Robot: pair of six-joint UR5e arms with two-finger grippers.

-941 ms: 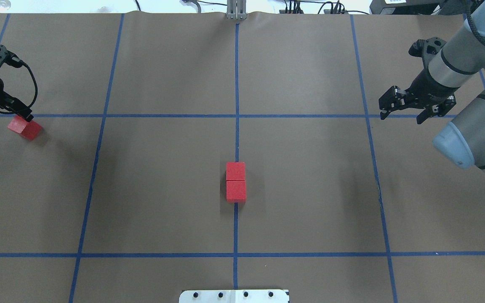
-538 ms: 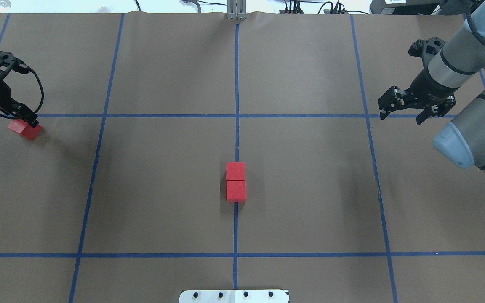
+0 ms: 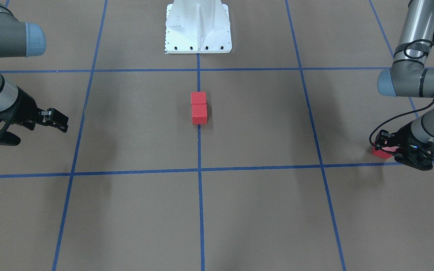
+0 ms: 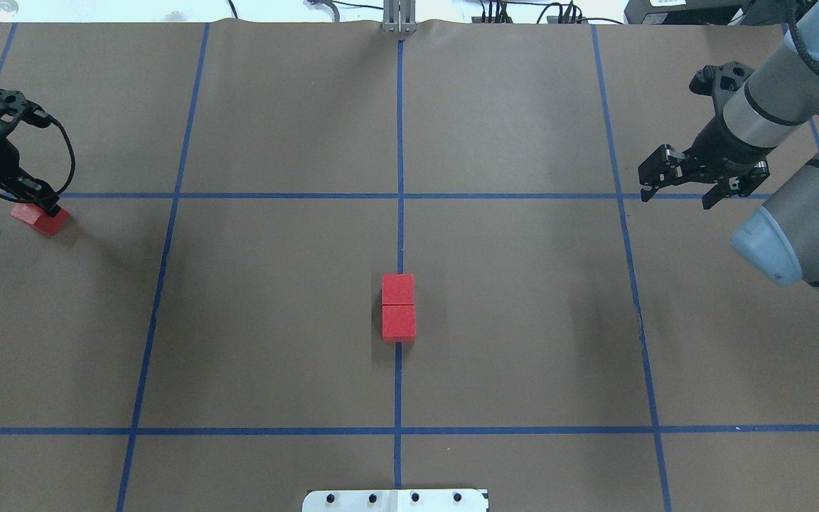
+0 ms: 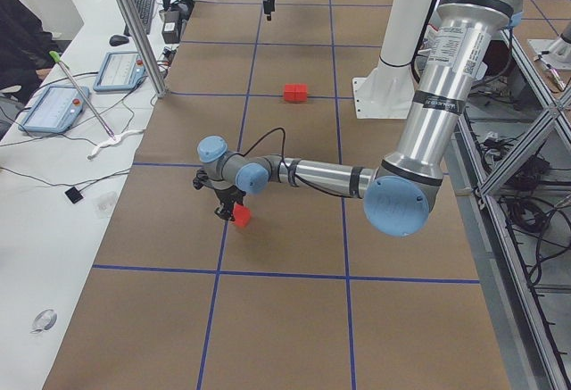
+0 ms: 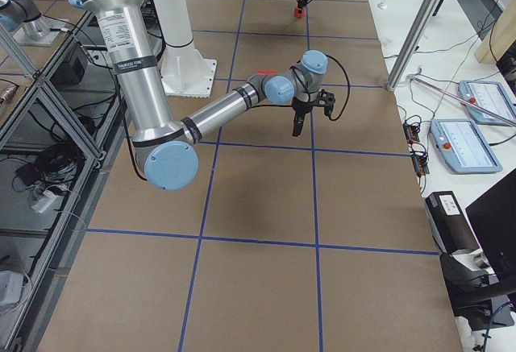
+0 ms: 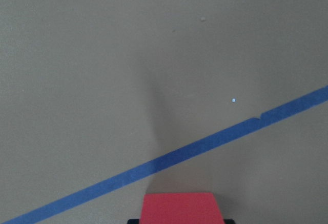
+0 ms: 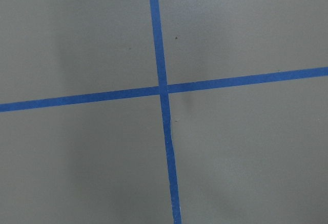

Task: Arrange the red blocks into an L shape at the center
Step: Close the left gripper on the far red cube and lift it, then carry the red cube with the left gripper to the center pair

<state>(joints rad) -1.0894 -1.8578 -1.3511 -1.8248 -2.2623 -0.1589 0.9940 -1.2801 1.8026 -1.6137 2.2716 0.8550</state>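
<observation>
So, my left gripper has dropped down over the stray red block, well off to the left of the touching pair of red blocks at the center. Those jaws have just clamped on it. My right gripper hangs spread, idle. The L still needs this one.

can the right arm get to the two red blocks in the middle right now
Probably yes. The right pincer is open and empty, and only bare table lies between it and the pair of blocks. Nothing sits on or against them, and the left pincer is far off at the third block.
</observation>
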